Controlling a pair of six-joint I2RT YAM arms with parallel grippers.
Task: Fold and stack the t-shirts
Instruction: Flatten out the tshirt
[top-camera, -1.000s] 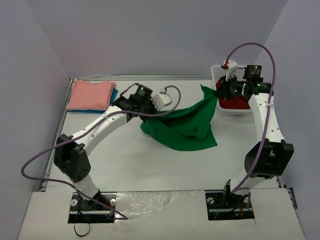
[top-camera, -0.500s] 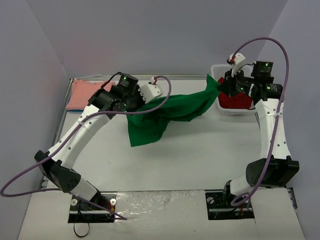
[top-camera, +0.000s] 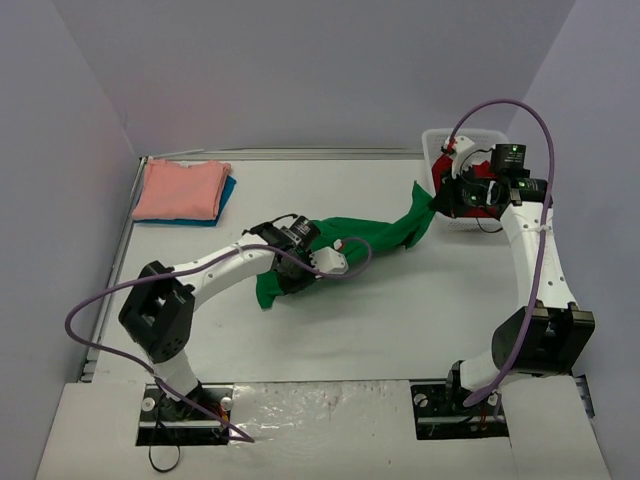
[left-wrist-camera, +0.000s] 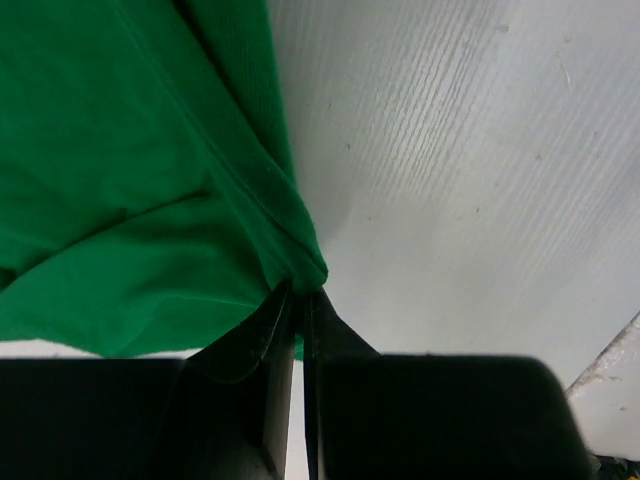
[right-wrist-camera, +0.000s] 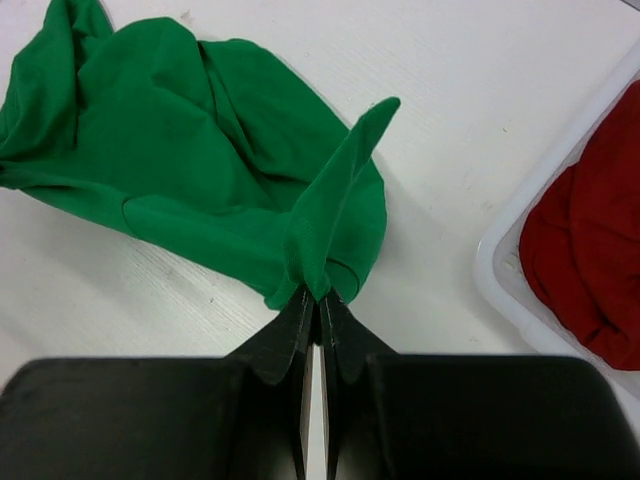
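Note:
The bright green t-shirt (top-camera: 375, 232) stretches as a bunched band across the middle of the table, held at both ends. My left gripper (top-camera: 288, 272) is shut on its left end, low over the table, where a flap of cloth hangs down. In the left wrist view the fingertips (left-wrist-camera: 298, 292) pinch a fold of the green cloth (left-wrist-camera: 130, 180). My right gripper (top-camera: 438, 200) is shut on the right end beside the basket; its tips (right-wrist-camera: 318, 295) clamp a peak of the shirt (right-wrist-camera: 200, 150). A folded salmon-pink shirt (top-camera: 180, 188) lies on a teal-blue one (top-camera: 228, 192) at the far left.
A white mesh basket (top-camera: 470, 133) stands at the far right with a red shirt (top-camera: 484, 172) in it. The right wrist view shows its rim (right-wrist-camera: 500, 290) and the red shirt (right-wrist-camera: 585, 250) just right of my right gripper. Grey walls enclose the table.
The left arm has swung down and nearer with its end of the green shirt. The right gripper has dropped a little. The shirt went from a hanging spread to a low, bunched band.

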